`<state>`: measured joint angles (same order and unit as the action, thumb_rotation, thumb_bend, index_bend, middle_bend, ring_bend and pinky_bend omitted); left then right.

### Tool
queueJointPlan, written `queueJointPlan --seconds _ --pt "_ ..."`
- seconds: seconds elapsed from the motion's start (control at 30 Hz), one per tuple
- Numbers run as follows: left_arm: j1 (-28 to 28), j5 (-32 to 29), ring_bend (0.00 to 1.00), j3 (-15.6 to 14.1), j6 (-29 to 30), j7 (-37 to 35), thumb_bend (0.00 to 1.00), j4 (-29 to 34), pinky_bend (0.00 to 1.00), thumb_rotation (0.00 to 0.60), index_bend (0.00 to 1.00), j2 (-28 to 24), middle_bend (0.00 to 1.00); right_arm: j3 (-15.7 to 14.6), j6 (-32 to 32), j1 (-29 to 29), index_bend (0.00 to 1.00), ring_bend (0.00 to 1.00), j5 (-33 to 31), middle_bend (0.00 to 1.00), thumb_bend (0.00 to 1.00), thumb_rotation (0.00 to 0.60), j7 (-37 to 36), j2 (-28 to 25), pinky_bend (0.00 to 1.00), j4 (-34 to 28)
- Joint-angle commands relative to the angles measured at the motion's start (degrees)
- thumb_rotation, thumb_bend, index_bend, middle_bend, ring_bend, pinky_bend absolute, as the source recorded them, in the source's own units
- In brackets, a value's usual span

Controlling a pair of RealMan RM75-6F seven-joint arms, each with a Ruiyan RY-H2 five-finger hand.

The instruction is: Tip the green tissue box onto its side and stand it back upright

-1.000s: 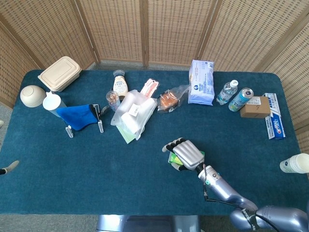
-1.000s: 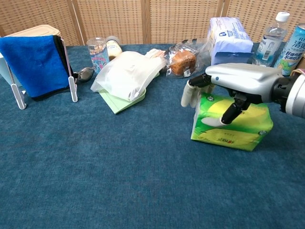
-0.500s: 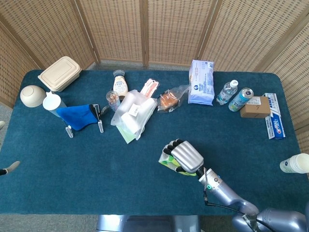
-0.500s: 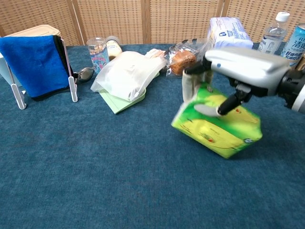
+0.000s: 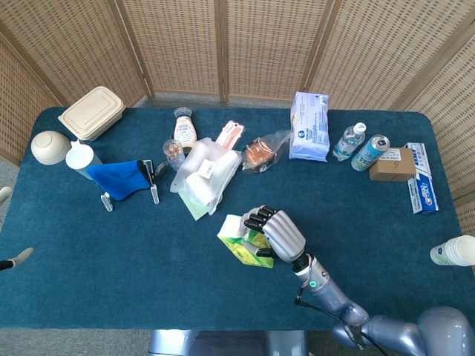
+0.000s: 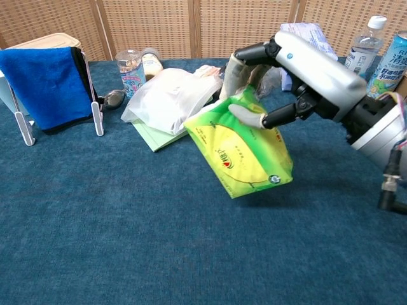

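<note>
- At the left end of the surface (image 5: 89,252), a deep-blue napped cloth, I see a pale bowl (image 5: 50,147), a beige lidded container (image 5: 91,112) and a blue cloth (image 6: 39,78) draped over a small wire rack; none of it concerns me.
- Toward the far-edge middle lies a crinkled clear plastic bag (image 6: 166,94) over something flat and light green.
- Near the front edge, a little right of middle, I have the green tissue box (image 6: 245,150): a soft, glossy film pack, squarish with rounded corners, tilted steeply and lifted, as far as I can judge, off the cloth.
- My right hand (image 6: 289,70) grips it from above, fingers curled over the far top edge and thumb pressing the near face.
- I judge the tipping step is underway; next I must lower the pack onto its side without crushing it.
- My left hand just shows at the left edge of the head view.
</note>
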<state>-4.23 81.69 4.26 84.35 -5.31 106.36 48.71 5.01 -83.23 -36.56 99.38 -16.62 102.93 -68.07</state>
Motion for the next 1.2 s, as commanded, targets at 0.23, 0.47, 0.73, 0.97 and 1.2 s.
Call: queueJointPlan --seconds 0.23,0.47,0.73,0.97,1.2 --pt "-0.11 -0.42 0.00 0.10 -0.26 -0.12 0.02 -0.17 0.00 0.600 0.03 0.02 0.00 -0.83 -2.22 0.32 0.58 0.45 0.91 0.53 0.59 0.600 -4.41 3.55 0.47 7.73" --pt "0.04 -0.47 0.00 0.08 -0.07 -0.18 0.02 -0.08 0.00 0.600 0.03 -0.05 0.00 -3.26 -3.57 1.57 0.57 0.39 1.96 0.51 0.60 0.600 -7.16 3.28 0.46 12.43" --pt "-0.05 -0.30 0.00 -0.05 -0.22 0.47 0.02 0.46 0.00 0.600 0.03 0.12 0.00 -7.66 -6.03 2.84 0.21 0.15 5.55 0.23 0.42 0.600 -9.46 -0.25 0.36 17.05" --pt "-0.01 -0.47 0.00 -0.01 -0.19 0.45 0.02 0.58 0.00 0.600 0.03 0.07 0.00 -10.17 -6.78 3.35 0.04 0.00 7.50 0.03 0.28 0.600 -9.11 -4.20 0.22 15.45" --pt "0.13 -0.01 0.00 -0.15 0.03 0.03 0.02 0.67 0.00 0.600 0.03 -0.08 0.00 -11.24 -6.42 3.91 0.00 0.00 8.13 0.00 0.19 0.600 -4.88 -9.26 0.13 8.50"
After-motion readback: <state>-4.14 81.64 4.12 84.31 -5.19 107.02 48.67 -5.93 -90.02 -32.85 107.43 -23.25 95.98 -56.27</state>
